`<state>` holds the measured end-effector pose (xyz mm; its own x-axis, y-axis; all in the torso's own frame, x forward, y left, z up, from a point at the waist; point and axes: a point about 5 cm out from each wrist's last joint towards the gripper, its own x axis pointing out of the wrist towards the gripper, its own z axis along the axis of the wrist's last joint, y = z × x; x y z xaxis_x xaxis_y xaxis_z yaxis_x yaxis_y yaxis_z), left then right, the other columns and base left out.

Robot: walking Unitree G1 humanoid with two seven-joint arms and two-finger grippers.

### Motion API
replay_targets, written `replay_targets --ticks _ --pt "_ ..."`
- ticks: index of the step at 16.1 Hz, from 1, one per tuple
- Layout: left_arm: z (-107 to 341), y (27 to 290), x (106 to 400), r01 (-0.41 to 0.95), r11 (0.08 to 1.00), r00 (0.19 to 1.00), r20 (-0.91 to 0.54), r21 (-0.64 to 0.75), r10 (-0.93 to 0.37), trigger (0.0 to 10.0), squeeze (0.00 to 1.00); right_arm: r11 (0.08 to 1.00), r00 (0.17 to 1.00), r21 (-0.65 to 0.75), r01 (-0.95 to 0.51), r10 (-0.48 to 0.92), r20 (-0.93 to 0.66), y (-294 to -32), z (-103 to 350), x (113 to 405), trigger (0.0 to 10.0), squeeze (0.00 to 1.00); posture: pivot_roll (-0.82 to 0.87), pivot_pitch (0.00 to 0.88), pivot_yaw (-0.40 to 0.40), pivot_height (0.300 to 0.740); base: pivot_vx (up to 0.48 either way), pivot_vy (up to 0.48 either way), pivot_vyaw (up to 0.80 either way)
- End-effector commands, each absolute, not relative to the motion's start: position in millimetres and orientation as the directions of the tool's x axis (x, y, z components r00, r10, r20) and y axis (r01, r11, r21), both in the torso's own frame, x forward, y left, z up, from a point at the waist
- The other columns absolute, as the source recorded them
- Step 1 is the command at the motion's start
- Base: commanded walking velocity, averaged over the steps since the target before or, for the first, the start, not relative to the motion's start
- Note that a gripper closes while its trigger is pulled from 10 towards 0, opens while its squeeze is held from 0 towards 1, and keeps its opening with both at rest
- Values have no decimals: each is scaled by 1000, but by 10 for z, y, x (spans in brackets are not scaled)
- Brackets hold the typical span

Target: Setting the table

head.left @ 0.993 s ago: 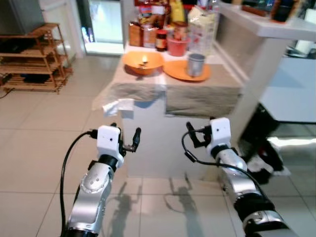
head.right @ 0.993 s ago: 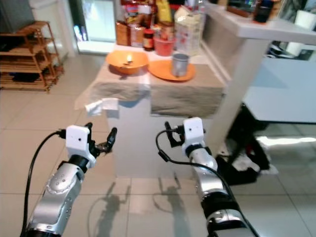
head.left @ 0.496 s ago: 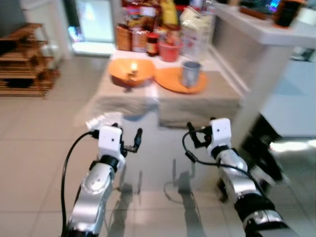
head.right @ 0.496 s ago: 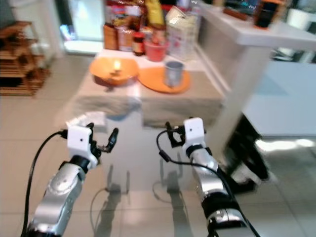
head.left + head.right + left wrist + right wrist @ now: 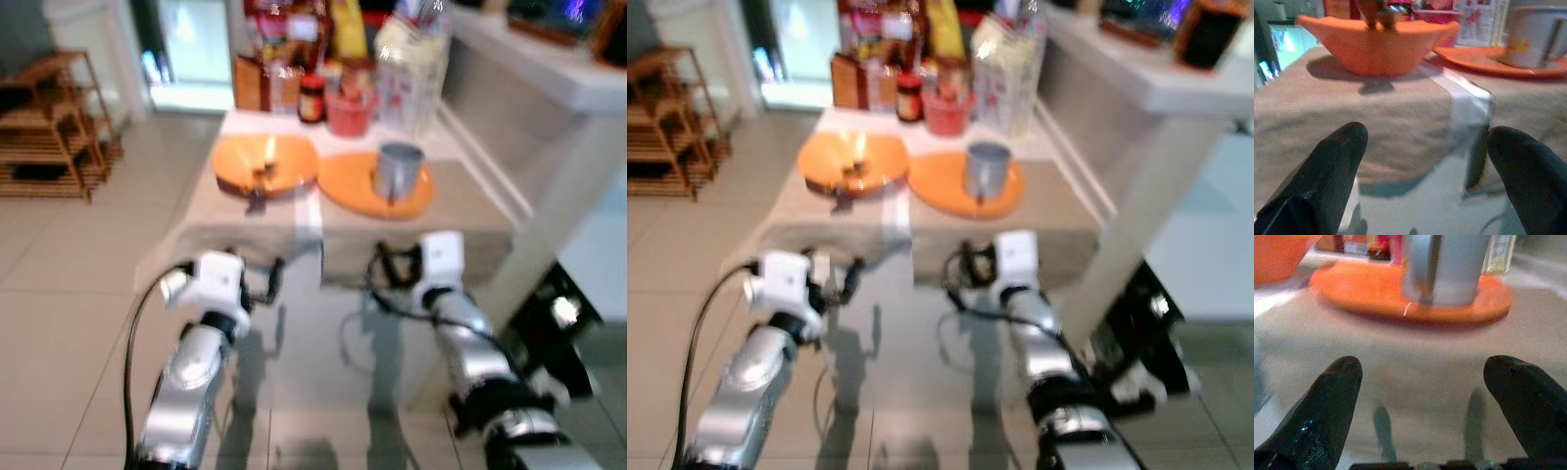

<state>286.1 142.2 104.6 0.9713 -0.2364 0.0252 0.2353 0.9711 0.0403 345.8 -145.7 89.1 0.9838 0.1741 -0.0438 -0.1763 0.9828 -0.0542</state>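
A small table with a beige cloth (image 5: 460,220) stands right before me. On it sit an orange bowl (image 5: 265,164) and an orange plate (image 5: 343,181) carrying a metal cup (image 5: 397,168). My left gripper (image 5: 269,279) hovers at the cloth's front edge, open, with the bowl (image 5: 1376,44) straight ahead in the left wrist view. Level with it, my right gripper (image 5: 382,269) is open and points at the cup (image 5: 1447,267) on its plate (image 5: 1352,291). Neither gripper holds anything.
Jars, boxes and a red pot (image 5: 348,103) crowd the table's back edge. A wooden shelf rack (image 5: 49,127) stands on the tiled floor at the left. A white counter (image 5: 549,73) rises on the right, with dark clutter (image 5: 563,338) at its foot.
The camera has come closer to the table and the picture is blurred. Both grippers now reach the cloth's front edge, and their fingers are open as before.
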Motion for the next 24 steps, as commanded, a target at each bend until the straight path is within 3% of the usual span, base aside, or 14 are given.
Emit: replay_targets --ticks 1,3,7,12,16,24 --pt "1078 1504 2858 217 975 975 31 54 -219 10000 0 983 984 -44 -180 180 -5 -1371 1012 3525 10000 0 77 0 -45 740 0 0 0" --pt "1080 1512 2847 218 974 975 32 55 -220 10000 0 986 986 -37 -163 164 22 -1398 1074 3545 10000 0 77 0 -42 740 0 0 0" --pt "1073 1521 2846 221 973 974 29 59 -223 10000 0 950 950 -58 -308 310 33 -1265 1106 3502 10000 0 67 0 -38 740 0 0 0" --pt "1073 1518 2846 222 974 974 27 54 -223 10000 0 948 949 -59 -313 315 16 -1324 1089 3482 10000 0 64 0 -35 740 0 0 0" --pt "1087 1513 2863 221 973 974 29 65 -223 10000 0 982 985 -105 -155 161 56 -1423 1177 3584 10000 0 70 0 -32 740 0 0 0" --pt "1116 1567 2807 191 979 980 40 71 -195 10000 0 987 987 -76 -139 144 73 -1247 1388 3789 10000 0 131 0 -50 740 0 0 0"
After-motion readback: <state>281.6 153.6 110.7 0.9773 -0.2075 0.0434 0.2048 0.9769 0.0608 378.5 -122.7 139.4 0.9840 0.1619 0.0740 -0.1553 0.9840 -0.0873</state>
